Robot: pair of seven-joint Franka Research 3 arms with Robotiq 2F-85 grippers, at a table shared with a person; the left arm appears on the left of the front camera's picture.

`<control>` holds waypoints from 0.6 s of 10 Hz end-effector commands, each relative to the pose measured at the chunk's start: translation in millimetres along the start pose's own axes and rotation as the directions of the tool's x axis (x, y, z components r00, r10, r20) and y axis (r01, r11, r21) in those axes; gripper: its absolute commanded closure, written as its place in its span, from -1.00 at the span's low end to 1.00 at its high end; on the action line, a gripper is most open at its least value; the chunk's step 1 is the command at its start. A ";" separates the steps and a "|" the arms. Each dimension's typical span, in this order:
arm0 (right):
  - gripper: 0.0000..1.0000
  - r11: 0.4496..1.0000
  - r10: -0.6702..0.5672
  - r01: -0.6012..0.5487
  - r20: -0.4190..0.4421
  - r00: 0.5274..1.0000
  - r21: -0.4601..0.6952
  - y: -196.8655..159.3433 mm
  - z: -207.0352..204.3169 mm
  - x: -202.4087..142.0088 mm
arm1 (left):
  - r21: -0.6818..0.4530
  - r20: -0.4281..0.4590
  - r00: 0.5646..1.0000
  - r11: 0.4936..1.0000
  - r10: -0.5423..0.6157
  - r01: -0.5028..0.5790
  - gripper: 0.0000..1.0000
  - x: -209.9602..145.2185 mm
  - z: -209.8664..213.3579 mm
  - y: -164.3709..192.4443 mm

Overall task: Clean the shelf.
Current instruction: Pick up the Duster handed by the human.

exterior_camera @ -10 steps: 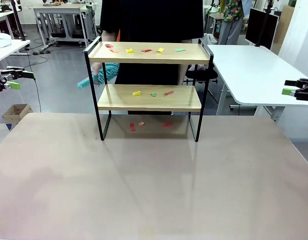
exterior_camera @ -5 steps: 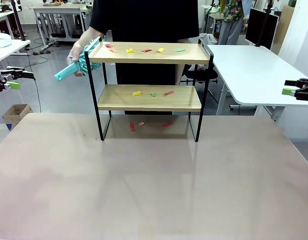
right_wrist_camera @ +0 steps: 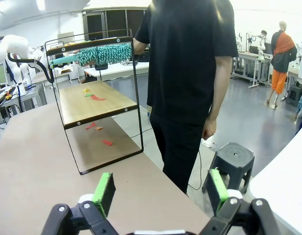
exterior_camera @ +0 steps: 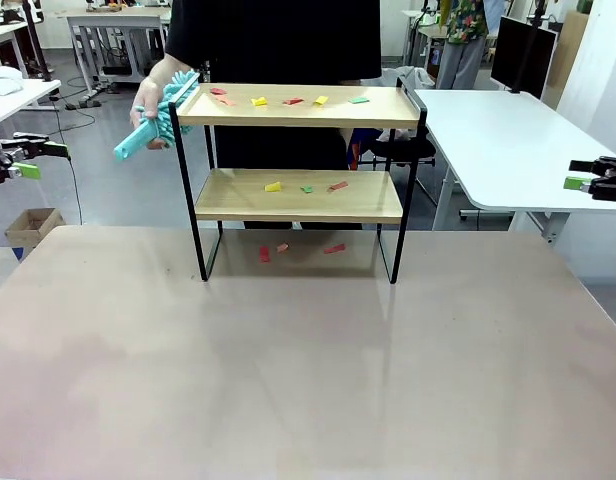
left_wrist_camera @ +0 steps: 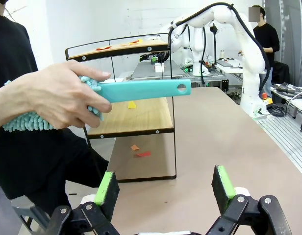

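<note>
The shelf [exterior_camera: 298, 195] stands at the table's far middle, two light wooden boards in a thin black frame. Small red, yellow and green paper scraps [exterior_camera: 288, 101] lie on both boards and on the table under it. A person's hand [exterior_camera: 148, 100] holds a teal fluffy duster [exterior_camera: 158, 122] at the left end of the top board. The duster [left_wrist_camera: 141, 90] and the shelf [left_wrist_camera: 136, 115] also show in the left wrist view. My left gripper [exterior_camera: 33, 160] hangs open off the table's far left, my right gripper [exterior_camera: 580, 174] open at the far right. Both are empty.
The person in black [right_wrist_camera: 190, 73] stands behind the shelf. A white side table [exterior_camera: 508, 140] is at the right, a black stool [right_wrist_camera: 234, 159] on the floor near it. A cardboard box [exterior_camera: 33, 225] sits on the floor at the left. The brown table [exterior_camera: 308, 370] stretches bare in front.
The person has brought the duster from behind the shelf's left side up to the left end of the top board and stepped a little left. Both arms stayed still.
</note>
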State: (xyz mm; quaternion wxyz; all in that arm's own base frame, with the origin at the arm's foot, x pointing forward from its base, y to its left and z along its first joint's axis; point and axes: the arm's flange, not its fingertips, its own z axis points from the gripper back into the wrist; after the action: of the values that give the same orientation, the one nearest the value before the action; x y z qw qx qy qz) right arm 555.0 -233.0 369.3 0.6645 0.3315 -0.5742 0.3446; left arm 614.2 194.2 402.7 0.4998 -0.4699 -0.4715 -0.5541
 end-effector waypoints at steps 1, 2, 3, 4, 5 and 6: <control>-1.00 1.000 0.003 -0.003 0.002 1.000 0.000 0.1 -0.6 1.4 | 0.001 0.001 1.000 1.000 -0.010 0.010 -1.00 1.7 -0.1 -1.2; -1.00 1.000 0.003 -0.003 0.002 1.000 0.000 0.1 -0.6 1.4 | 0.001 0.001 1.000 1.000 -0.010 0.010 -1.00 1.7 -0.1 -1.2; -1.00 1.000 0.003 -0.003 0.002 1.000 0.000 0.1 -0.6 1.4 | 0.001 0.001 1.000 1.000 -0.010 0.010 -1.00 1.7 -0.1 -1.2; -1.00 1.000 0.003 -0.003 0.002 1.000 0.000 0.1 -0.6 1.4 | 0.001 0.001 1.000 1.000 -0.010 0.010 -1.00 1.7 -0.1 -1.2; -1.00 1.000 0.003 -0.003 0.002 1.000 0.000 0.1 -0.6 1.4 | 0.001 0.001 1.000 1.000 -0.010 0.010 -1.00 1.7 -0.1 -1.2; -1.00 1.000 0.003 -0.003 0.002 1.000 0.000 0.1 -0.6 1.4 | 0.001 0.001 1.000 1.000 -0.010 0.010 -1.00 1.7 -0.1 -1.2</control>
State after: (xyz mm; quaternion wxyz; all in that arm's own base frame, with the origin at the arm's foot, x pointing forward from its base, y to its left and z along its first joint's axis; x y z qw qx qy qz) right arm 555.0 -233.0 369.3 0.6645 0.3315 -0.5742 0.3446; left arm 614.2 194.2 402.7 0.4998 -0.4699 -0.4715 -0.5541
